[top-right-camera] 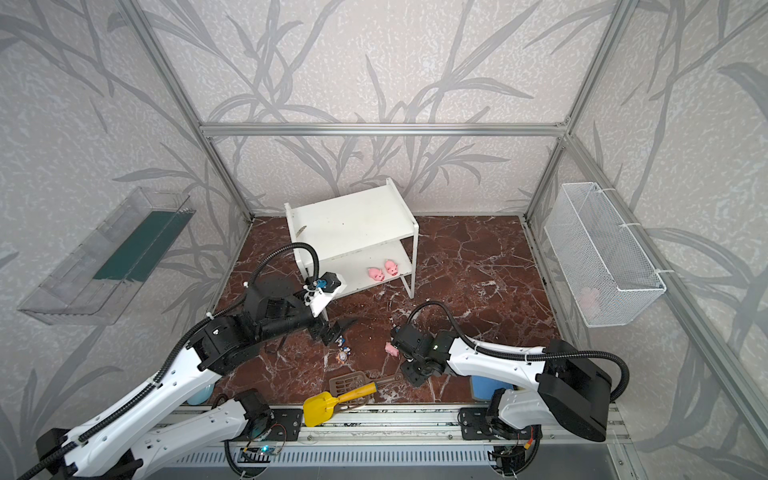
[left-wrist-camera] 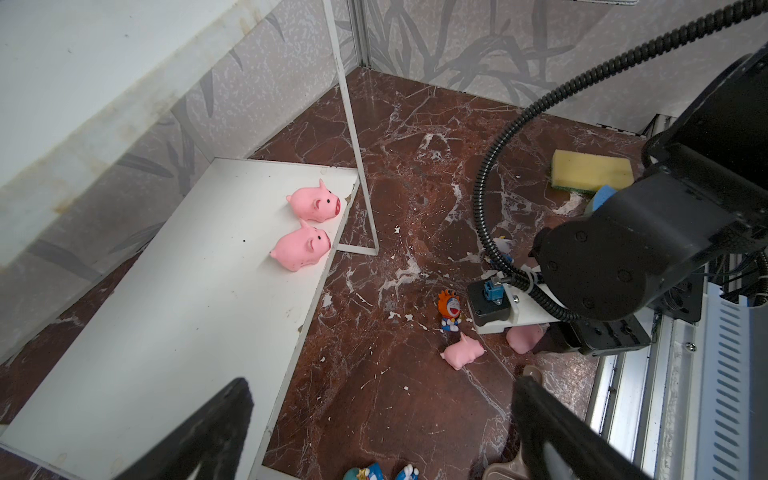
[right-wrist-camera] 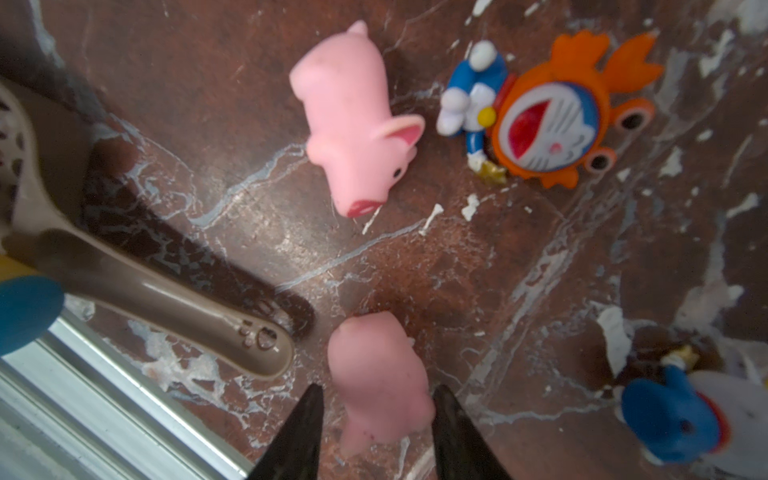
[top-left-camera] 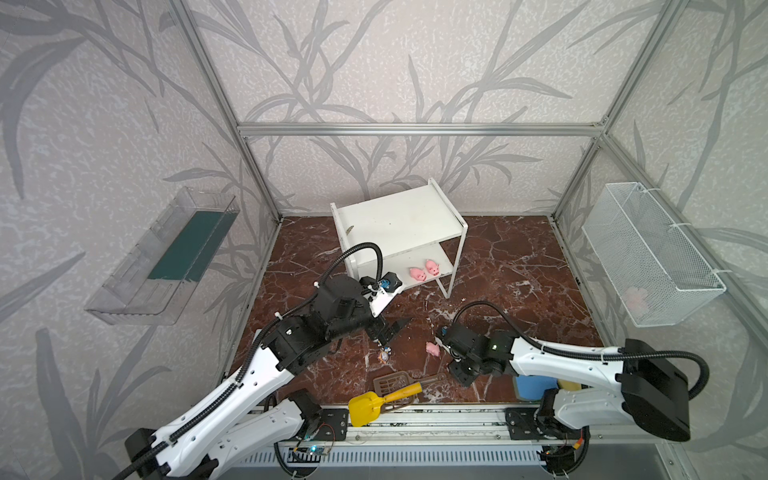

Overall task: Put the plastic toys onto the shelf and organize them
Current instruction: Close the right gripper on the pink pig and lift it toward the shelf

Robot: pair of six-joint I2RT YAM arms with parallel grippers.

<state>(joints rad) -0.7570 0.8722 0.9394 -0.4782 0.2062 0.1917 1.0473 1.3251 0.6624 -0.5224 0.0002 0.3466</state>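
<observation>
The white shelf point(top-left-camera: 399, 216) stands at the back, with two pink pigs point(top-left-camera: 417, 273) point(left-wrist-camera: 300, 249) on its lower board. My right gripper point(right-wrist-camera: 376, 395) is low over the floor. Its fingers stand close on either side of a third pig point(right-wrist-camera: 378, 374): one touches its flank, and a sliver of floor shows beside the other. A fourth pig point(right-wrist-camera: 357, 137) lies on its side next to an orange-headed figurine point(right-wrist-camera: 548, 120). My left gripper point(left-wrist-camera: 382, 384) hangs wide open and empty in front of the shelf, above two small blue figurines point(top-left-camera: 385, 353).
A brown slotted scoop point(top-left-camera: 390, 382) and a yellow scoop point(top-left-camera: 374, 405) lie at the front edge. A yellow sponge point(left-wrist-camera: 592, 170) and a blue sponge point(top-left-camera: 532, 386) sit under the right arm. A wire basket point(top-left-camera: 652, 253) and a clear tray point(top-left-camera: 166, 257) hang on the side walls.
</observation>
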